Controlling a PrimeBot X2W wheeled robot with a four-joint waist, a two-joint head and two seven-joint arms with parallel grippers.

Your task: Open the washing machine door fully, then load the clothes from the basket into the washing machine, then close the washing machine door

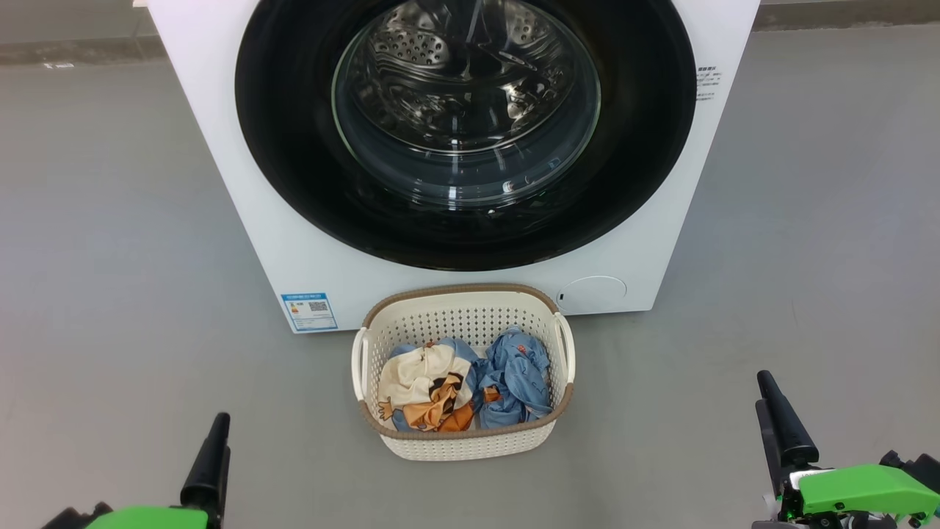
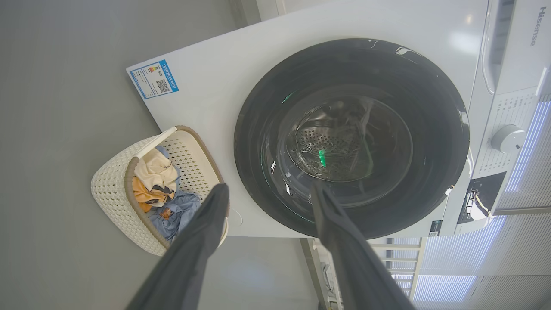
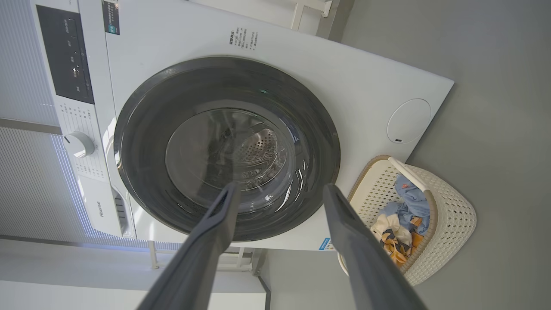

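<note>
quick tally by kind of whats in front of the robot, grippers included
washing machine: 1
washing machine door: 1
basket: 1
garments: 2 (cream printed garment, light blue garment)
grippers: 2 (left gripper, right gripper)
total: 7

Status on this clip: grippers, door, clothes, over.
Left gripper open, right gripper open, both empty. Washing machine door shut. Clothes in basket on floor below door; may crowd swing.

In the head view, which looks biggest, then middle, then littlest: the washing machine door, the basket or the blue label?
1. washing machine door, by far the biggest
2. basket, though it sits nearer the camera
3. blue label, the littlest
</note>
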